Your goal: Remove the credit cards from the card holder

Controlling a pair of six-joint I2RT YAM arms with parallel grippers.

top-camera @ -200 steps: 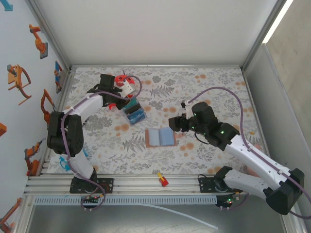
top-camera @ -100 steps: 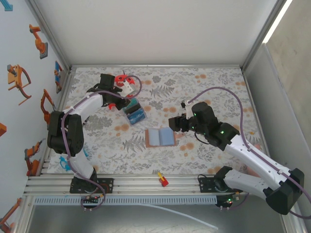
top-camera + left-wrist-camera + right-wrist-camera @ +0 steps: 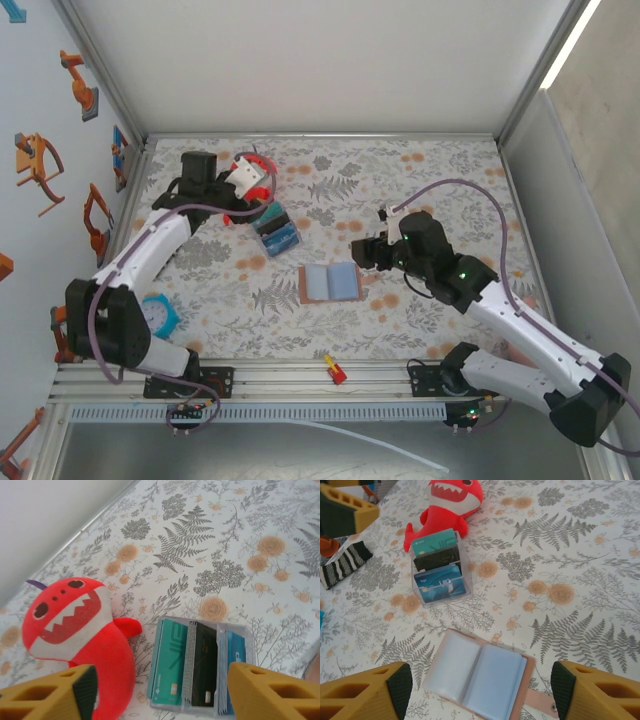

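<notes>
1. Bare tablecloth [image 3: 430, 170] rings the open card holder [image 3: 480, 679]; I can come in from any side.
2. Red plush toy [image 3: 80, 640] and card stack [image 3: 200, 667], just beside each other, crowd the far left.

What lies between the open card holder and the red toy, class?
A clear rack of cards stands between the card holder and the red toy, apart from the holder; the right wrist view shows it.
</notes>
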